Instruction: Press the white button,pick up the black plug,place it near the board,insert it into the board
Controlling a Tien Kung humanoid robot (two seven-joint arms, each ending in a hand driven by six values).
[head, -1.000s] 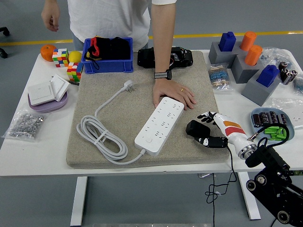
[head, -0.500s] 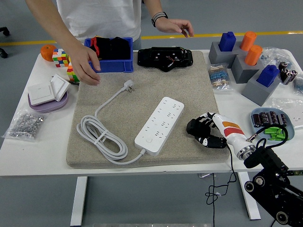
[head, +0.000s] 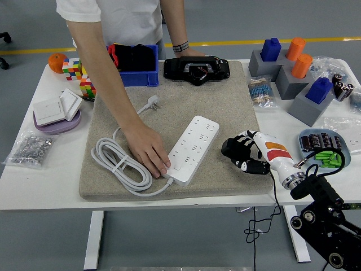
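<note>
A long white plastic power strip (head: 192,149) with rounded corners lies diagonally on a coarse beige felt mat (head: 225,107); its white cable (head: 115,164) is coiled in loose loops to the left and ends in a white plug (head: 152,102) lying flat on the mat. A person's hand (head: 148,153) rests palm-down at the strip's near left end, fingers touching its edge by the button. The other hand (head: 189,52) rests at the far edge of the table. The robot's right hand (head: 243,153), black fingers curled around a black plug (head: 230,148), hovers over the mat just right of the strip. The mat covers a smooth white table (head: 51,164) over a grey floor with a yellow line. A blue bin (head: 138,76) sits at the mat's far edge
</note>
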